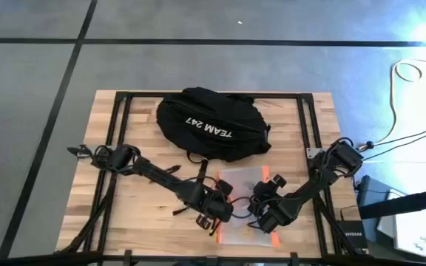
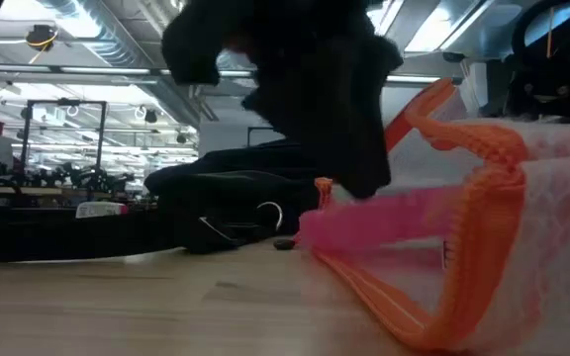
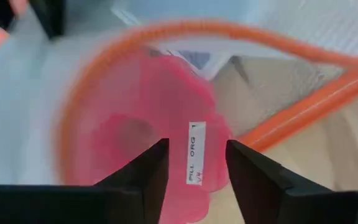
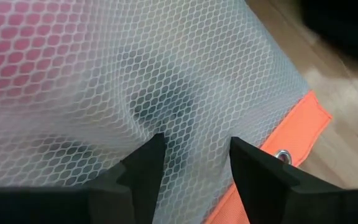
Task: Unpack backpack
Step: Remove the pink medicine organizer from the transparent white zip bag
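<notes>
- Nearest the front edge of the pale wooden surface [image 1: 146, 214] we see a translucent white mesh pouch with an orange zip border [image 1: 246, 203], lying flat between the two arms.
- Through the pouch's open orange mouth we see a flat pink plastic item with a white printed label [image 3: 166, 130]; the label reads partly "PILL ORG".
- The left pincer [image 3: 194, 168] sits at the pouch's near left corner, its dark fingers [image 3: 148, 174] spread apart on either side of the pink item's label, gripping nothing that we can make out.
- The right pincer [image 4: 191, 162] sits at the pouch's right side, near the front orange corner [image 1: 274, 238]. Its fingers [image 4: 145, 165] are parted and press down on the white mesh, which dimples between them; we cannot tell whether any fabric is actually pinched.
- In the low view a dark blurred arm hangs over the pouch's raised orange rim [image 2: 483, 148].
- Farther back, near the rear middle of the surface, rests the large rounded black fabric backpack with white "TEAM 247" lettering [image 1: 213, 122], well apart from both pincers, its black straps trailing toward the pouch.
</notes>
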`<state>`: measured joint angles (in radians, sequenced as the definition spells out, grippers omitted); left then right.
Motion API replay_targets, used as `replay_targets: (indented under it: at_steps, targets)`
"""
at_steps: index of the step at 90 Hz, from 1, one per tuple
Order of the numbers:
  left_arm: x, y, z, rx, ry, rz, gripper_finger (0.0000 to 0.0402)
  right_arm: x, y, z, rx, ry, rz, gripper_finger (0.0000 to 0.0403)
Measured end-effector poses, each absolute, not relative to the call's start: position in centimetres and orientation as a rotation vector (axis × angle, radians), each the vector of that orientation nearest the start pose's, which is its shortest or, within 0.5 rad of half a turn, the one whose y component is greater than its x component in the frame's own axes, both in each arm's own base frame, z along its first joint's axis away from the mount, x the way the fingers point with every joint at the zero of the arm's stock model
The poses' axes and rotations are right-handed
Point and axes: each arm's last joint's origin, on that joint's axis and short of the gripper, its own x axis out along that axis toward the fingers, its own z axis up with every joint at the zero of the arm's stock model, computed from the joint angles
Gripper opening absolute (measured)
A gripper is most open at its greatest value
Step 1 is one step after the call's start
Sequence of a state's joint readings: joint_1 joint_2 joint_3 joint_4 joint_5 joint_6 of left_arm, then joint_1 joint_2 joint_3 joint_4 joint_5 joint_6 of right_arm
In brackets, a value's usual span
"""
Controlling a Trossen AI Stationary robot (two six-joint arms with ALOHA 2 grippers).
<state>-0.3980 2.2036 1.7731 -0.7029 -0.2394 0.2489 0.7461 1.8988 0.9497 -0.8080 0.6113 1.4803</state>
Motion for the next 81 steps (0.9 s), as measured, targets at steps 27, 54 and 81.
replay_targets:
  at_steps: [27, 54, 81]
  targets:
    - [43.5, -16.6, 17.8, 0.517, 1.055, -0.271, 0.0260, 21.7, 17.8, 10.0, 0.157, 1.013, -0.800, 0.0167]
    - [43.3, -16.8, 17.7, 0.466, 1.072, -0.358, 0.0292, 21.7, 17.8, 10.0, 0.157, 1.013, -0.799, 0.0167]
    - [44.1, -15.9, 15.7, 0.503, 1.077, -0.304, 0.0292, 21.7, 17.8, 10.0, 0.158, 1.012, -0.798, 0.0167]
